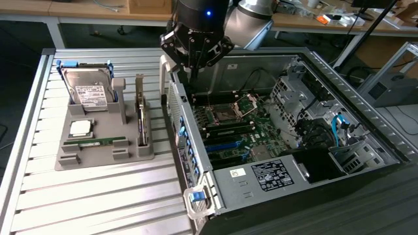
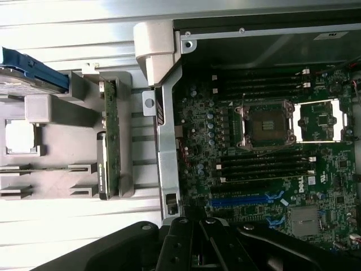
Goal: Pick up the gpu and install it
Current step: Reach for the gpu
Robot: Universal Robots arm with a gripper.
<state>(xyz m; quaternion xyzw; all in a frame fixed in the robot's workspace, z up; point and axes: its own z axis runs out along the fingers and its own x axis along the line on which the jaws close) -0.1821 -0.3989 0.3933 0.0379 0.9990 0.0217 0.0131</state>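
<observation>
The arm (image 1: 251, 19) holds its hand (image 1: 194, 78) pointing straight down, fingers (image 1: 193, 68) pressed together.

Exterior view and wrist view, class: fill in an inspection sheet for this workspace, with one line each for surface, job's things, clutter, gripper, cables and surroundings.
Surface: slatted metal table, carrying a grey holder and an open computer case.
Job's things: gpu stands on edge in the holder's slot nearest the case, not picked up; motherboard lies exposed in the case.
Clutter: hard drive, processor chip and RAM stick sit in the holder.
Gripper: gripper shut, empty, above the case wall beside the holder.
Cables: blue cable and black wiring inside the case.
Surroundings: workbenches behind the table.
</observation>
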